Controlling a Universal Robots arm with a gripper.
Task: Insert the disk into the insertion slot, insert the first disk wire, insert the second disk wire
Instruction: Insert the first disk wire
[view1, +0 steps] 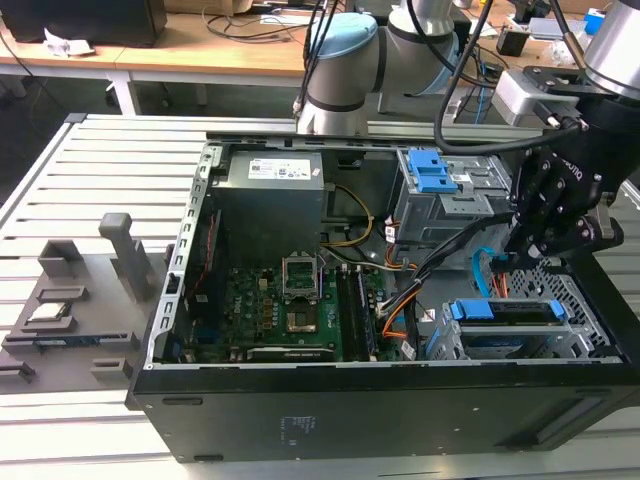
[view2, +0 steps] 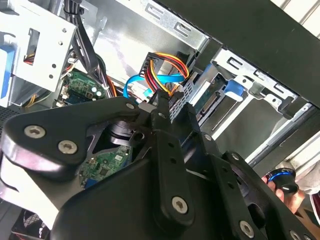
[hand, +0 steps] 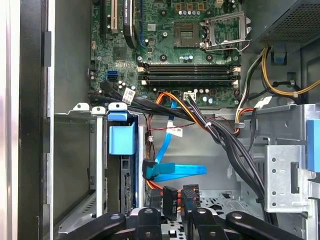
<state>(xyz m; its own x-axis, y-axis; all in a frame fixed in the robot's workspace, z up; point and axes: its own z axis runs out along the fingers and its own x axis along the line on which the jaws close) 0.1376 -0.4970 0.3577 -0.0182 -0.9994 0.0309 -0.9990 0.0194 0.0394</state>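
The disk (view1: 512, 313), carrying a blue rail, lies inside the insertion slot (view1: 578, 340), the silver perforated cage at the case's corner on the exterior view's right. In the first wrist view the disk (hand: 121, 142) stands on edge in that cage. My gripper (view1: 525, 250) hangs just above the slot. In both wrist views it is shut on the dark plug (hand: 170, 201) of the first disk wire (view2: 167, 70), a red, orange and yellow bundle. The second disk wire (hand: 176, 170), flat and light blue, curls loose beside the plug and the gripper (hand: 174, 214).
A grey cage with a blue tab (view1: 440, 185) stands behind the gripper. Thick black sleeved cables (hand: 230, 145) run from the motherboard (view1: 290, 300) past the slot. The power supply (view1: 270, 190) fills the far corner. A person's hand (view2: 282, 184) shows beyond the case wall.
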